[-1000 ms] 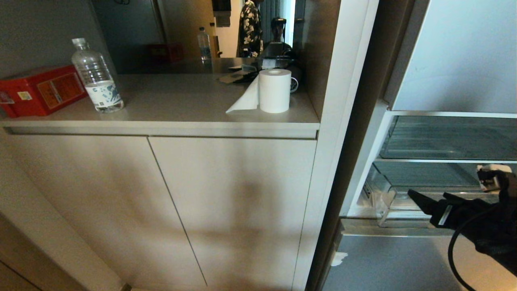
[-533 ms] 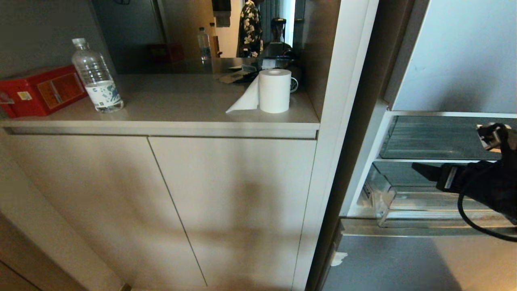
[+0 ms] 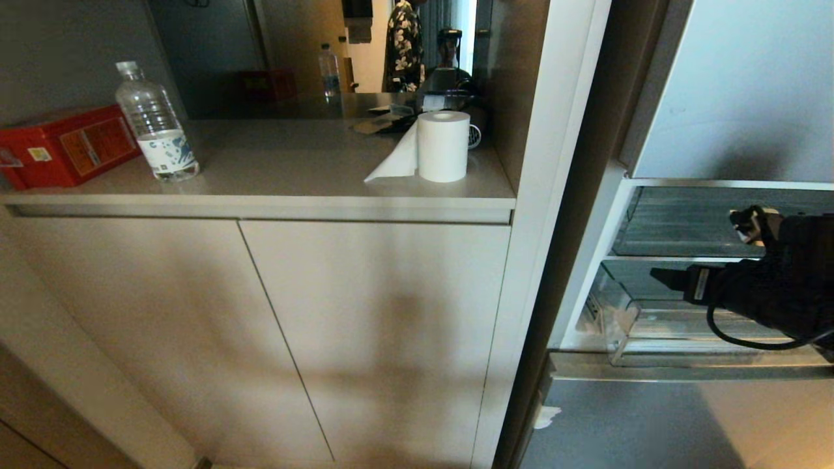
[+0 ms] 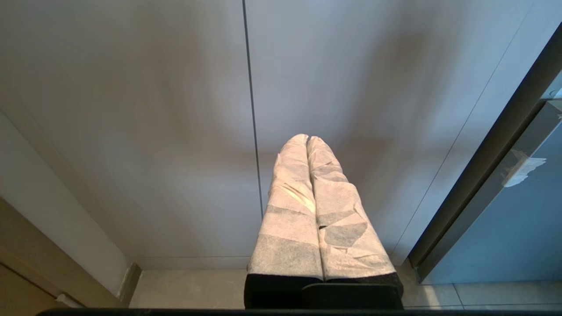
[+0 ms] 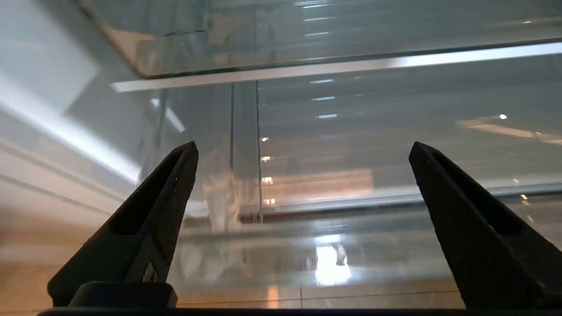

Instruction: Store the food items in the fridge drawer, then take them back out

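We face a tall beige cabinet (image 3: 365,326) with a silver-blue fridge (image 3: 736,98) just beside it on our right, and the fridge serves as our landmark. Low in the open fridge sits the fridge drawer (image 3: 629,326), a shallow clear plastic bin pulled forward, under the clear-fronted compartment (image 3: 690,225). Our right gripper (image 3: 664,277) reaches in from the fridge's right side and hovers above the drawer's front part, level with the gap between drawer and upper compartment, apart from the plastic. Its black fingers (image 5: 149,228) stand spread wide with nothing between them. We see no food items in any view, so we cannot tell where they lie.

The right wrist view shows what the head view does not: the wide gap between the fingers, and through it the drawer's transparent wall (image 5: 281,184) with its reflections. The left wrist view shows our left gripper (image 4: 307,139), well away from the fridge and parked low before the cabinet doors, its tape-wrapped fingers (image 4: 290,210) pressed together and holding nothing.

Left of the fridge, on the counter (image 3: 293,176), stand a paper towel roll (image 3: 443,146), a water bottle (image 3: 156,124) and a red box (image 3: 65,143).
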